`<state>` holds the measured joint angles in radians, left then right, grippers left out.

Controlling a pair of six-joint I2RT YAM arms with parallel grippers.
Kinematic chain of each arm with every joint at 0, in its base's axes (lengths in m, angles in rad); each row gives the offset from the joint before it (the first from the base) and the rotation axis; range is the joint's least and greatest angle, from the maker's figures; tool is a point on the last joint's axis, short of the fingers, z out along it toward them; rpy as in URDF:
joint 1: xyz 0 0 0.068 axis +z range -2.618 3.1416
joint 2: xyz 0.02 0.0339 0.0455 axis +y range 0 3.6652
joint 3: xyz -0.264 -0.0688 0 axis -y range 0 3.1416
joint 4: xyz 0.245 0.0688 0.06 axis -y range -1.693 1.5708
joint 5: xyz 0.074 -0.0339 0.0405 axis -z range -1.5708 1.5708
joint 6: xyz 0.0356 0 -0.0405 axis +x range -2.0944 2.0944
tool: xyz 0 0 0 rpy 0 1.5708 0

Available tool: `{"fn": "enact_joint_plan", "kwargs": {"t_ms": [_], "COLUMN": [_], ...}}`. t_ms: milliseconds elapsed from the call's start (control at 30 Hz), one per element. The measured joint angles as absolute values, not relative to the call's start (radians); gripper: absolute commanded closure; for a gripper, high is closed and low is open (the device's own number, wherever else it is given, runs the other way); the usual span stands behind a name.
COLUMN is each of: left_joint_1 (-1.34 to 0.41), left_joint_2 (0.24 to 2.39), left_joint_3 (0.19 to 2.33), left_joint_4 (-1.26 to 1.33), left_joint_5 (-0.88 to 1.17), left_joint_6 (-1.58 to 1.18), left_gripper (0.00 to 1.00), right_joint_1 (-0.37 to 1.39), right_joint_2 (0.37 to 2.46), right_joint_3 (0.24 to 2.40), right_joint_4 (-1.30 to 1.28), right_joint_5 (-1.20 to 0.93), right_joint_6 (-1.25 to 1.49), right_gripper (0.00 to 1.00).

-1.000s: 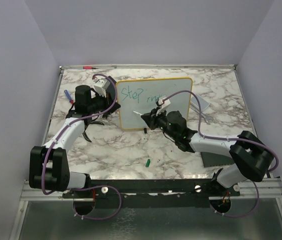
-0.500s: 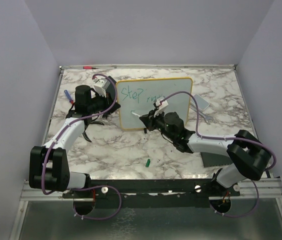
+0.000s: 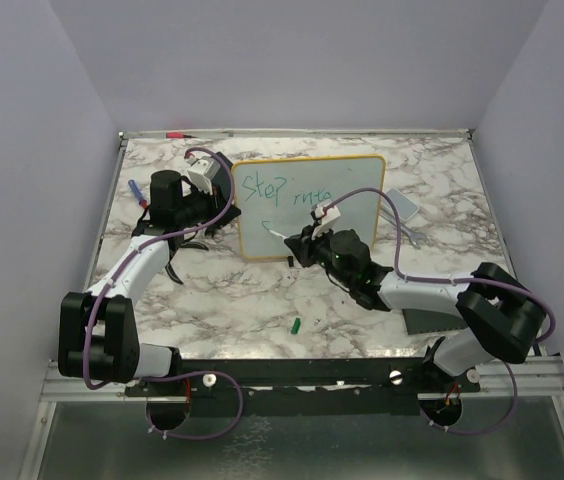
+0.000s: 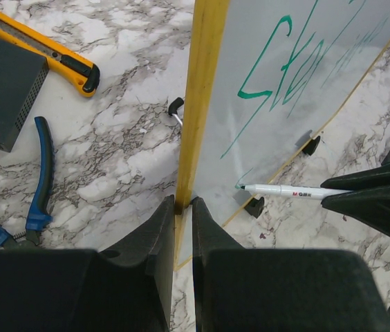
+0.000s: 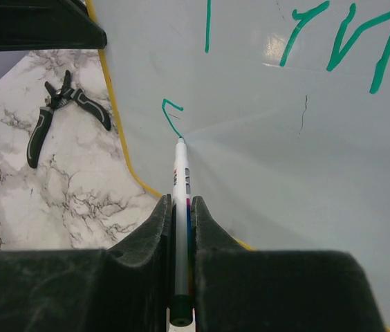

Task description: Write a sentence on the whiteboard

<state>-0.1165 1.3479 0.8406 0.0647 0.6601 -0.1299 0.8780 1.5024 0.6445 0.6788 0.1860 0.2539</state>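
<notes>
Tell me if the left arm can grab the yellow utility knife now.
Probably not yet: the left hand is clamped on the whiteboard frame. The utility knife lies unobstructed nearby, but the board must be released first.

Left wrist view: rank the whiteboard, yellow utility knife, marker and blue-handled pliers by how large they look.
1. whiteboard, filling much of the frame
2. yellow utility knife, though cropped at the edge
3. marker and blue-handled pliers: not ranked, since both are partly out of sight and look similar in length

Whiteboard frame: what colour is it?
The whiteboard frame is yellow-orange, shown best in the left wrist view.
</notes>
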Motion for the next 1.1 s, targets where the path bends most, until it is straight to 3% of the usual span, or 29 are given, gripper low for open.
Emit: {"fn": "enact_joint_plan", "kwargs": {"t_ms": [433, 1100], "left_joint_1": [-0.117, -0.118], "left_joint_2": [1.346, 1.344], "left_joint_3": [0.841, 0.841], "left_joint_4": [0.064, 0.064], "left_joint_5": [0.660, 0.660], "left_joint_6": [-0.130, -0.130], "left_gripper": [1.00, 1.00], "right_joint_1": [0.918, 0.923], "right_joint_2": [1.554, 1.427], "right_joint_3": [0.683, 0.654], "right_joint_4": [0.679, 0.679], "right_joint_5": [0.188, 0.318], "right_joint_6": [0.239, 0.216], "right_gripper": [1.00, 0.99]}}
